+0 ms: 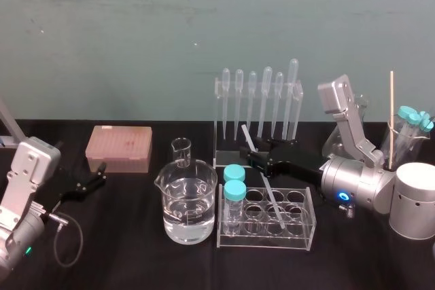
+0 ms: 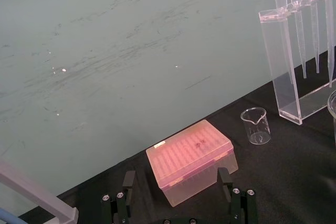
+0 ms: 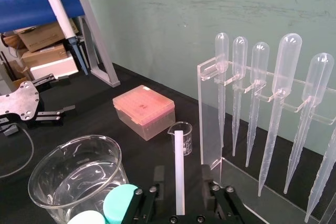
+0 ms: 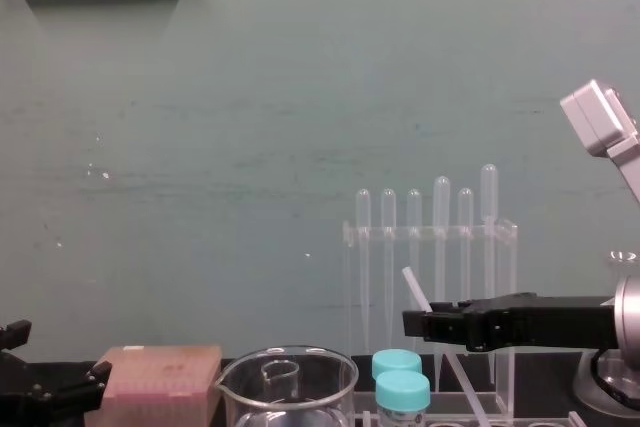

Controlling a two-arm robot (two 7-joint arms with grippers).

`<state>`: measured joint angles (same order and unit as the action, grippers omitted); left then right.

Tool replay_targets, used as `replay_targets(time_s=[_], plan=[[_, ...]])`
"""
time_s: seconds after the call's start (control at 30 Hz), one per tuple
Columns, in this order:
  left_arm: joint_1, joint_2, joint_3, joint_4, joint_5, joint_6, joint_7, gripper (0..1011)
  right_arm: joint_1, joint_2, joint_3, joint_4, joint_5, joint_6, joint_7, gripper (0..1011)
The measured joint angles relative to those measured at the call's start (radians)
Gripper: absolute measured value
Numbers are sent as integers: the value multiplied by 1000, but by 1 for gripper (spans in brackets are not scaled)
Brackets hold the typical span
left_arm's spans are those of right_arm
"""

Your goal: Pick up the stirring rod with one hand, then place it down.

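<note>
Closest in, the left arm lies parked on the black table at the robot's left, and the left gripper sits with its fingers spread wide, facing the pink tip box. Across on the right, the right gripper reaches in level, just in front of the pipette rack. The big glass beaker of clear liquid stands centre, touching nothing. Beside it on the right is the clear tube rack, holding two teal-capped tubes. A small beaker sits behind the big one. And there's the stirring rod: tilted, lower end down in a well of the tube rack, upper end leaning back towards the pipettes. It passes between the right gripper's jaws, which stand apart with a sliver of gap on each side.
</note>
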<state>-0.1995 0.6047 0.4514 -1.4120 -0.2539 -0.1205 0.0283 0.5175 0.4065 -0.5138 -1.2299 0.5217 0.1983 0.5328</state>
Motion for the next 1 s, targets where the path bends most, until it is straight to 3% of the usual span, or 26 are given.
replay_targets(time_s=[0.4,0.7,0.83,1.0], plan=[[0,0,0,0,0,0,0,1000,-1,1,0,-1,0,0,0,88],[0,0,0,0,0,0,0,1000,-2,1,1,-1,-1,-6,-3,70],[0,0,0,0,0,0,0,1000,-22,-2,14,-11,-11,-63,-19,70],[0,0,0,0,0,0,0,1000,-79,-9,52,-39,-25,-203,-38,70]])
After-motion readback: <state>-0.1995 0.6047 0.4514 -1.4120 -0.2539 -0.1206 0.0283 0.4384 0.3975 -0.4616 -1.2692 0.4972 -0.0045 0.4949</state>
